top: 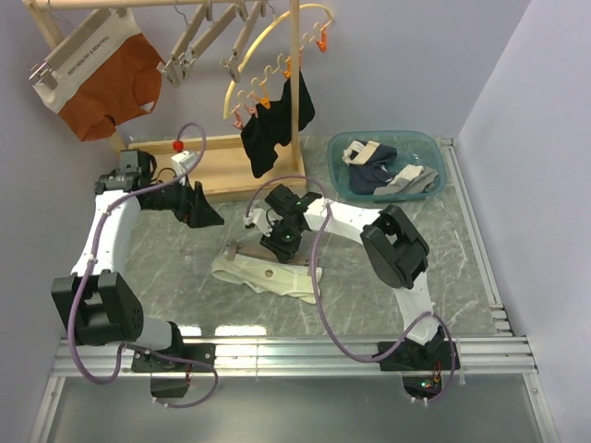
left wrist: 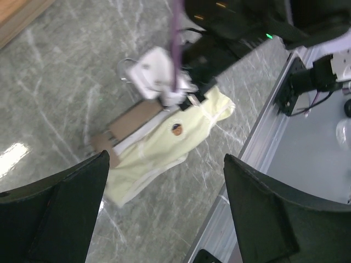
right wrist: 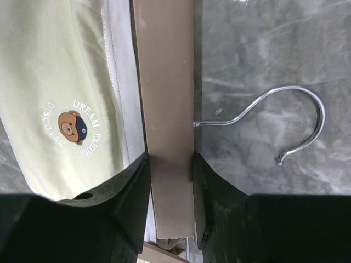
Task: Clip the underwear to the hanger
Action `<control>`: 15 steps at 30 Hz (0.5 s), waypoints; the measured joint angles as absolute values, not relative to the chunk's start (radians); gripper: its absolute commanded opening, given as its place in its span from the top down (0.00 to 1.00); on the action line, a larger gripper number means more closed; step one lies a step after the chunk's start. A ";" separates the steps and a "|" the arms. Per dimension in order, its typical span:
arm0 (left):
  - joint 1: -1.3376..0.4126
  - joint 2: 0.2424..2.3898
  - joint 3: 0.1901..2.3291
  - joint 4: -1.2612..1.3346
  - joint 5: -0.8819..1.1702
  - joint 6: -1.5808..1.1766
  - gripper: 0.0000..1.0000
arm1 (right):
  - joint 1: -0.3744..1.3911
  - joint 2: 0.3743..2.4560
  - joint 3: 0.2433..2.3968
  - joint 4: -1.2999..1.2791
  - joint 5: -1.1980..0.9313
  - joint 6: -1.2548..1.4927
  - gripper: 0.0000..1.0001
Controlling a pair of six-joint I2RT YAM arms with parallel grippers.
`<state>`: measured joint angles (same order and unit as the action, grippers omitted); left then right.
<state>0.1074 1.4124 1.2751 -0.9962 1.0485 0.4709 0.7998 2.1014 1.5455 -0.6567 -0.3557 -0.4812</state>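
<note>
The pale cream-yellow underwear (top: 268,275) lies flat on the marble table, with a small bear print at its waistband (right wrist: 71,127). It also shows in the left wrist view (left wrist: 164,139). The flat wooden hanger (right wrist: 164,87) lies along the waistband, its metal hook (right wrist: 285,120) pointing away from the cloth. My right gripper (top: 280,242) is shut on the hanger bar (top: 261,254), one finger on each long edge (right wrist: 170,164). My left gripper (top: 208,214) is open and empty, hovering left of and behind the underwear, its fingers (left wrist: 60,208) wide apart.
A wooden rack base (top: 217,166) stands behind. Rust-orange briefs (top: 106,78), spare wooden hangers (top: 208,41) and a yellow hoop with orange pegs (top: 277,65) holding a black garment (top: 272,129) hang above. A teal basin of clothes (top: 388,164) sits back right. A metal rail (top: 323,355) runs along the near edge.
</note>
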 measured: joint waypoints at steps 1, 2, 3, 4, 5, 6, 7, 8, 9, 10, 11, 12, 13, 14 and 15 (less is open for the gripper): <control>0.120 1.421 1.282 -1.004 1.054 0.470 0.11 | 0.801 2.089 1.528 -0.644 -0.353 -0.487 1.00; 0.131 1.433 1.288 -1.009 1.055 0.471 0.11 | 0.805 2.069 1.497 -0.632 -0.343 -0.494 1.00; 0.139 1.445 1.295 -1.013 1.056 0.474 0.11 | 0.808 2.043 1.464 -0.623 -0.331 -0.501 1.00; 0.142 1.456 1.298 -1.014 1.057 0.476 0.11 | 0.812 2.012 1.431 -0.620 -0.317 -0.511 1.00; 0.142 1.463 1.298 -1.015 1.056 0.476 0.11 | 0.818 1.978 1.399 -0.619 -0.300 -0.524 1.00; 0.141 1.465 1.298 -1.015 1.056 0.476 0.11 | 0.825 1.941 1.372 -0.619 -0.280 -0.539 1.00; 0.141 1.465 1.298 -1.015 1.055 0.476 0.11 | 0.835 1.902 1.353 -0.617 -0.262 -0.553 1.00; 0.139 1.463 1.298 -1.016 1.055 0.476 0.11 | 0.848 1.858 1.332 -0.605 -0.239 -0.574 1.00; 0.138 1.463 1.302 -1.020 1.053 0.477 0.11 | 0.861 1.817 1.316 -0.594 -0.221 -0.590 1.00; 0.136 1.463 1.307 -1.022 1.052 0.477 0.11 | 0.879 1.764 1.301 -0.577 -0.197 -0.615 1.00; 0.133 1.463 1.310 -1.023 1.049 0.478 0.11 | 0.892 1.732 1.297 -0.567 -0.184 -0.629 1.00; 0.129 1.463 1.314 -1.029 1.047 0.483 0.12 | 0.912 1.684 1.285 -0.540 -0.164 -0.656 1.00; 0.122 1.463 1.316 -1.033 1.045 0.487 0.12 | 0.929 1.640 1.274 -0.514 -0.141 -0.683 1.00; 0.113 1.463 1.319 -1.038 1.039 0.492 0.13 | 0.946 1.599 1.258 -0.487 -0.122 -0.714 1.00; 0.102 1.463 1.319 -1.042 1.032 0.498 0.13 | 0.959 1.567 1.242 -0.464 -0.113 -0.739 1.00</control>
